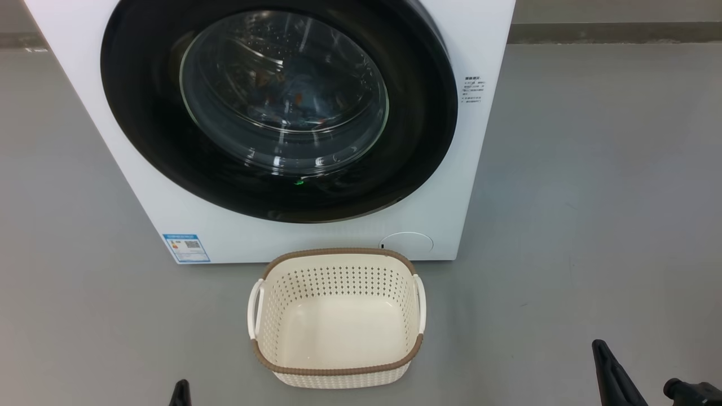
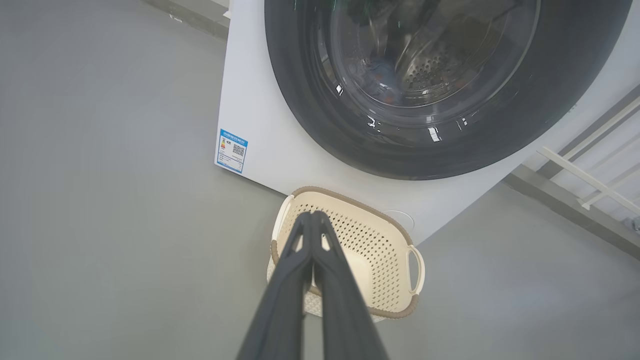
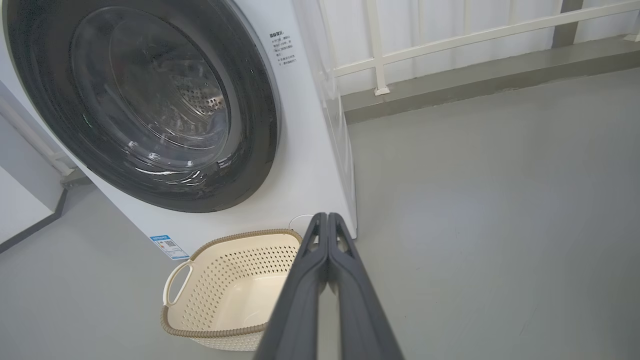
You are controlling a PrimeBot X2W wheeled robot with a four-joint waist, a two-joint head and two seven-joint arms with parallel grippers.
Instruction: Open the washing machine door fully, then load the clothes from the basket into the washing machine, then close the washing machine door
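Right pincer closed — bare floor beside basket.

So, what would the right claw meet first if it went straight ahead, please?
Probably the washer, at its lower front corner near the round cover; the basket sits aside. Depth is unclear.

Smooth grey floor meets a grey kerb below a white railing.

A bare laundry space, plainly utilitarian: a big white front-loading washing machine stands alone on a smooth grey floor, with a cream perforated plastic basket before it and a white metal railing beside it.
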